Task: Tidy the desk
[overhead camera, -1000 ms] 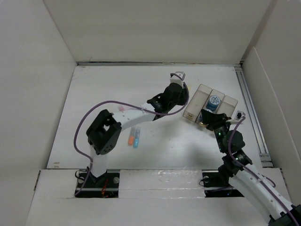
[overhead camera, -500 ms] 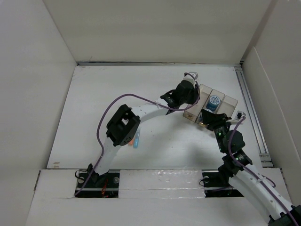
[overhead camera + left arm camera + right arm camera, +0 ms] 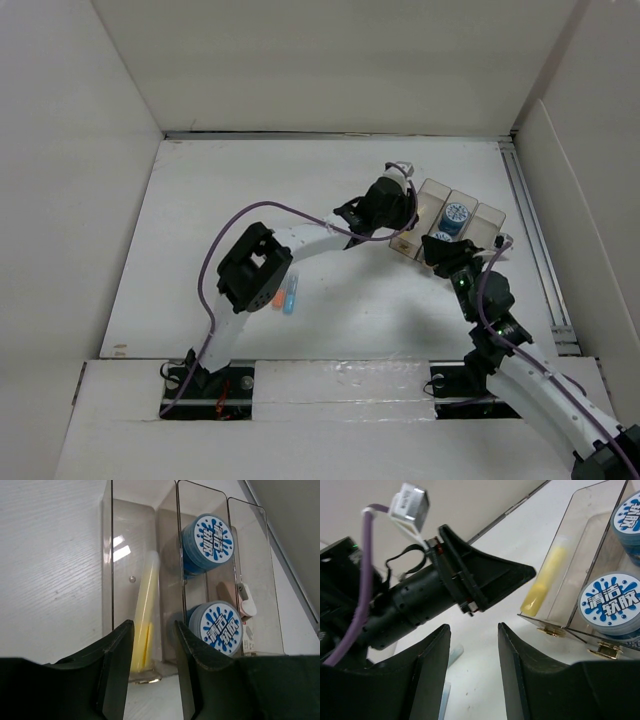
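The counter [image 3: 240,190] is a broad, matte white slab that fills the floor of the top view. Tall white panels wall it in, and a metal rail [image 3: 532,235] runs down its right edge. A clear three-compartment tray [image 3: 490,218] sits near that rail. The left gripper [image 3: 152,675] hangs over the tray's left compartment, fingers apart and empty. The right gripper [image 3: 474,670], likewise spread and empty, is at the tray's near end. The wrist views show a yellow stick [image 3: 145,615] in that left compartment, which the left gripper hides from above. They also show the print on two blue-lidded tubs [image 3: 207,537] in the middle compartment. The top view shows orange and blue pens [image 3: 289,298] beside the left arm's elbow.
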### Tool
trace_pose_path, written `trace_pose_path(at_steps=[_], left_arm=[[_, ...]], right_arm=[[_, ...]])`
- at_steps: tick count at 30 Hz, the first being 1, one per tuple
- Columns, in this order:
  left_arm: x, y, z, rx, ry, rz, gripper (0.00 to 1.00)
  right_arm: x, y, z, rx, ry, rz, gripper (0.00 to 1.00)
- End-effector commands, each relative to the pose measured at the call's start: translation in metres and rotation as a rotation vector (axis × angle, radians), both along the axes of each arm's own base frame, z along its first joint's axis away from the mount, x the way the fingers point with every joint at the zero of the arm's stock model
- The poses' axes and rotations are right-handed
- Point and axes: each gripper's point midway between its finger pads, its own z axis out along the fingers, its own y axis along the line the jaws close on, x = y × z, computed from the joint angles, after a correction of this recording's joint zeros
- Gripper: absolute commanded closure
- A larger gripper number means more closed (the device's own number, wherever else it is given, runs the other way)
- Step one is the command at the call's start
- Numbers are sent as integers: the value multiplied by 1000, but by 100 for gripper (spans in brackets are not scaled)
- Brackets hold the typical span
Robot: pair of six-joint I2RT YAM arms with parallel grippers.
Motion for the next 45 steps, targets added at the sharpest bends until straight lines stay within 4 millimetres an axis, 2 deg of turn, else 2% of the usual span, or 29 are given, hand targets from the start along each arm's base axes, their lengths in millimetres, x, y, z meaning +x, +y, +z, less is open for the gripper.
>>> trace_pose_path(at_steps=[1, 2, 4, 6, 11, 14, 15, 16, 17, 18, 19, 20, 21, 22, 23, 24, 25, 26, 27, 28, 29, 30, 31, 32, 33, 36, 38, 39, 45], left_arm=[[3, 18, 99, -137, -180, 48, 66], [1, 23, 113, -150, -199, 57, 65], [3, 30, 113, -139, -201, 62, 65], [-1, 24, 113, -148, -188, 28, 68], [-4, 10, 91, -143, -130, -18, 70], [-3, 18, 92, -135, -128, 15, 68], [10, 47, 94, -111, -145, 125, 67], [10, 47, 94, -111, -145, 126, 67], [8, 61, 78, -82, -123, 176, 67], [10, 78, 92, -100, -133, 221, 67], [16, 95, 89, -96, -125, 271, 67], [14, 119, 67, -53, -101, 343, 67], [11, 137, 80, -89, -99, 397, 67], [14, 158, 77, -87, -97, 456, 66], [8, 187, 51, -31, -77, 532, 66], [3, 206, 62, -67, -81, 584, 66], [0, 223, 56, -64, -74, 627, 66], [-5, 257, 30, -11, -53, 710, 66], [-11, 277, 38, -34, -57, 757, 65], [-14, 293, 34, -57, -40, 814, 65], [-19, 327, 14, -29, -18, 904, 64], [-23, 344, 19, -60, -20, 948, 63], [-25, 358, 15, -92, -3, 992, 61], [-33, 371, 0, -79, 25, 1009, 61], [-29, 388, 5, -108, 15, 1048, 59], [-30, 400, -11, -66, 46, 1057, 56], [-25, 400, -11, -28, 49, 1065, 56], [-25, 401, -24, 18, 79, 1067, 56], [-10, 397, -42, 75, 95, 1075, 57]], right_arm=[[2, 3, 31, 25, -80, 17, 51], [2, 4, 32, 28, -82, 17, 52], [2, 6, 33, 21, -84, 29, 52], [1, 5, 34, 22, -85, 29, 51], [0, 3, 35, 28, -90, 22, 51], [-2, 2, 38, 35, -100, 19, 51], [-2, 3, 37, 37, -99, 25, 52], [-2, 3, 37, 36, -97, 25, 55], [-2, 5, 37, 37, -100, 34, 60], [-2, 6, 37, 36, -99, 42, 69], [-2, 8, 37, 37, -102, 49, 88], [-1, 11, 34, 30, -97, 63, 95], [-1, 13, 35, 32, -96, 71, 99], [0, 14, 34, 28, -94, 77, 100], [2, 18, 33, 22, -84, 89, 100], [3, 19, 32, 13, -79, 94, 100], [4, 19, 31, 11, -74, 94, 100], [5, 20, 30, 10, -72, 95, 99], [6, 22, 29, 8, -65, 103, 96], [6, 23, 29, 4, -65, 107, 88], [7, 25, 29, 4, -65, 114, 83], [8, 26, 26, -4, -58, 117, 76], [8, 26, 25, -4, -59, 118, 64], [8, 28, 26, 2, -66, 127, 60], [8, 33, 25, 2, -60, 147, 57], [11, 41, 21, -8, -47, 178, 54], [14, 47, 15, -16, -28, 200, 53], [15, 49, 14, -20, -23, 211, 53], [20, 59, 7, -41, 4, 249, 52]])
